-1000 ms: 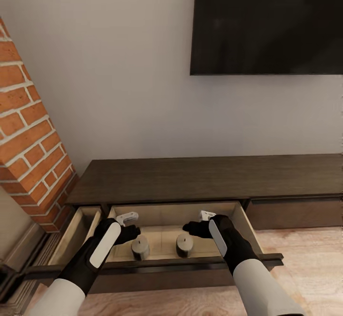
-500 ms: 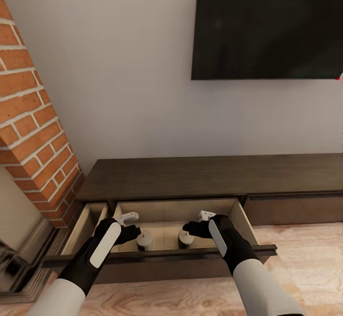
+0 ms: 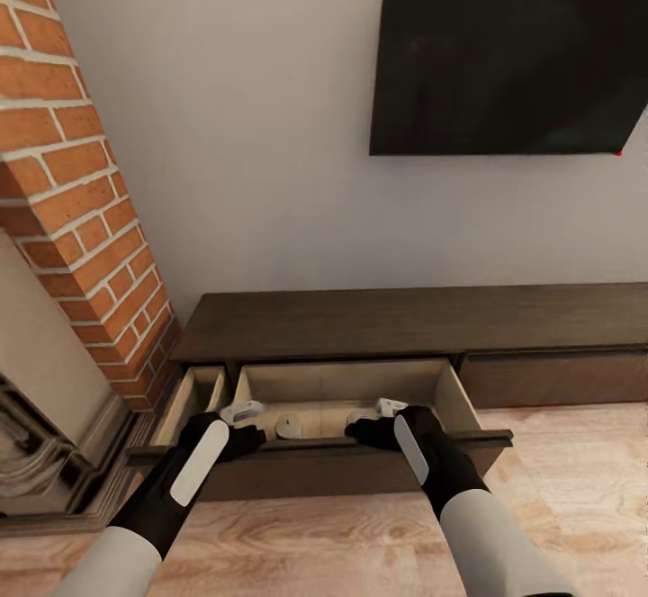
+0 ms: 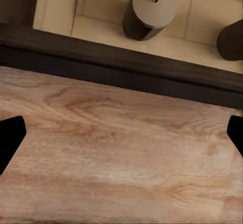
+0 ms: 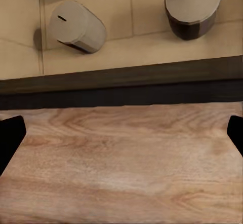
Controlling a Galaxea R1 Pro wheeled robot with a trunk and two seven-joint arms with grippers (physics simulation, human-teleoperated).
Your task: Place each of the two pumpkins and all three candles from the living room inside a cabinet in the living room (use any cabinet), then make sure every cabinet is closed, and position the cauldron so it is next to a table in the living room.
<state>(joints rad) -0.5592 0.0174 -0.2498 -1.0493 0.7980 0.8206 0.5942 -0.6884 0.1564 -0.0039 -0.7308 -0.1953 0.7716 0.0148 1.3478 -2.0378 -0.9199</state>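
Observation:
The dark-brown cabinet [image 3: 405, 322] stands against the wall with its wide drawer [image 3: 315, 475] pulled out. Two squat cream candles lie on the pale drawer floor. One candle [image 3: 288, 426] shows between my hands in the head view. In the right wrist view both candles stand upright. My left gripper [image 3: 241, 414] and right gripper [image 3: 387, 408] hover at the drawer's front edge, both open and holding nothing. The left wrist view has a candle [image 4: 149, 8] beyond the dark drawer front [image 4: 126, 72]. Pumpkins, cauldron and table are out of view.
A red brick chimney [image 3: 81, 183] with a fireplace [image 3: 45, 453] stands close on the left. A black TV [image 3: 513, 48] hangs on the wall above the unit. A narrow second drawer [image 3: 193, 394] is also open at the left. Wood floor [image 3: 558, 489] runs in front.
The whole view has shifted as the camera drew back. Both grippers, earlier over the drawer's inside past the candles, now sit at its front edge above the floor. The candles stayed put.

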